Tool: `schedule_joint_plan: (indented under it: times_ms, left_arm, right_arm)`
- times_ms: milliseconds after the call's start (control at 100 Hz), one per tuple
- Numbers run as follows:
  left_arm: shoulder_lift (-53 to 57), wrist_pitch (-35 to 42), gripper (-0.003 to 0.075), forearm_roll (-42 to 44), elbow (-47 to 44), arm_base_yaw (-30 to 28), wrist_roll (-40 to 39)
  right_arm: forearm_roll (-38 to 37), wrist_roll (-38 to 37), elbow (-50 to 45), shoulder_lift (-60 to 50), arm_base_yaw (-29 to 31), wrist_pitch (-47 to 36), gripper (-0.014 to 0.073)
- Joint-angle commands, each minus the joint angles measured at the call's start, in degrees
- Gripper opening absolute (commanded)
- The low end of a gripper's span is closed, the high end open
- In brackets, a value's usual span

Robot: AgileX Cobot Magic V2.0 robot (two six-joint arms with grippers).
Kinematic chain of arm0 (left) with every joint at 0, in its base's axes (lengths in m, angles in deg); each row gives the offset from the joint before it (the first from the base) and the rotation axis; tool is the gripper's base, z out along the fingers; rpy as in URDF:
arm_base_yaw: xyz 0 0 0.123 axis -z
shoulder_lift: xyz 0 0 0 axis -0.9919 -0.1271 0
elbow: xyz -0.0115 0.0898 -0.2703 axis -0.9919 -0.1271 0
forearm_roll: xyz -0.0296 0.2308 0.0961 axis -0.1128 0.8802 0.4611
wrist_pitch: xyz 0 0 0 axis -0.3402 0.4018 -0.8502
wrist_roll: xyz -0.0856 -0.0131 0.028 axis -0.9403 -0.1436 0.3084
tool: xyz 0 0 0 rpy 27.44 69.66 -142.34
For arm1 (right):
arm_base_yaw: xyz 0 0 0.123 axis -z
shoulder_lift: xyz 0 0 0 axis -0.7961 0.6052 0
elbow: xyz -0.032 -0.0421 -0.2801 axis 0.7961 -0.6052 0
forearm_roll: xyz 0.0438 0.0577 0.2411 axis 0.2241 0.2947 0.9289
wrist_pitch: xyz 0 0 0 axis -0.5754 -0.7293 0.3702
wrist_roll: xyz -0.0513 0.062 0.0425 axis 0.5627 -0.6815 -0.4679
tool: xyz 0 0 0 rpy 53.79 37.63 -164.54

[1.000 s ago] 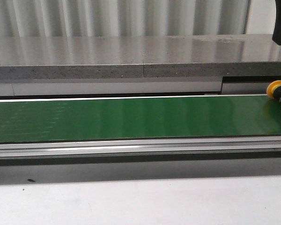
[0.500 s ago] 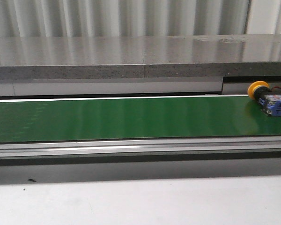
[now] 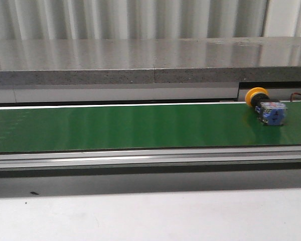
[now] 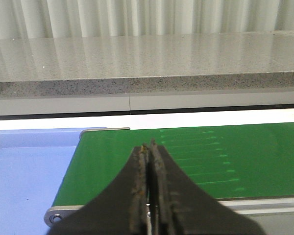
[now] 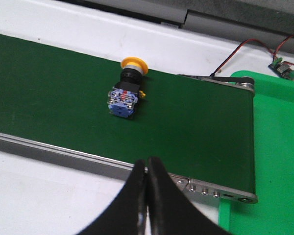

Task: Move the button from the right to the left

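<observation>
The button lies on its side on the green conveyor belt near its right end, yellow cap toward the back, blue block toward the front. It also shows in the right wrist view, lying free on the belt. My right gripper is shut and empty, above the belt's near rail, apart from the button. My left gripper is shut and empty over the belt's left end. Neither gripper shows in the front view.
A blue tray sits beyond the belt's left end. A green tray sits beyond its right end. Red and black wires and a small circuit board lie behind it. A grey stone ledge runs behind the belt.
The button has travelled leftward along the belt, from the right edge of the front view to well inside it. A dark gripper at the top right corner a second ago has left the view.
</observation>
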Motion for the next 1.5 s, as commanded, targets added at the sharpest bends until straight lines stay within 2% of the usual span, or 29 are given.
schedule_joint_plan:
  times_ms: [0, 340, 790, 1050, 1390, 1490]
  left_arm:
    - [1.8, 4.3, -0.0021, -0.1, -2.2, -0.1, -0.1]
    - [1.8, 4.3, -0.002, -0.1, -2.2, -0.1, -0.1]
    - [1.7, 6.2, -0.0021, 0.0, 0.2, -0.1, -0.1]
    - [-6.5, -5.5, -0.0021, 0.0, 11.9, -0.1, -0.1]
    - [-31.0, -22.4, -0.002, -0.5, 30.9, -0.1, -0.1]
    - [-38.4, -27.1, 0.0018, -0.6, 35.6, -0.1, -0.1]
  right_arm:
    - [-0.4, 0.5, -2.2, -5.5, -0.1, -6.9, -0.0068]
    - [-0.4, 0.5, -11.5, -22.8, -0.1, -9.1, -0.0068]
    - [-0.4, 0.5, -11.6, -23.9, -0.1, -8.7, -0.0068]
    - [-0.4, 0.5, -11.6, -23.9, -0.1, -8.7, -0.0068]
    - [-0.4, 0.5, -11.6, -23.9, -0.1, -8.7, -0.0068]
    - [-0.4, 0.5, -11.6, -23.9, -0.1, -8.7, -0.0068]
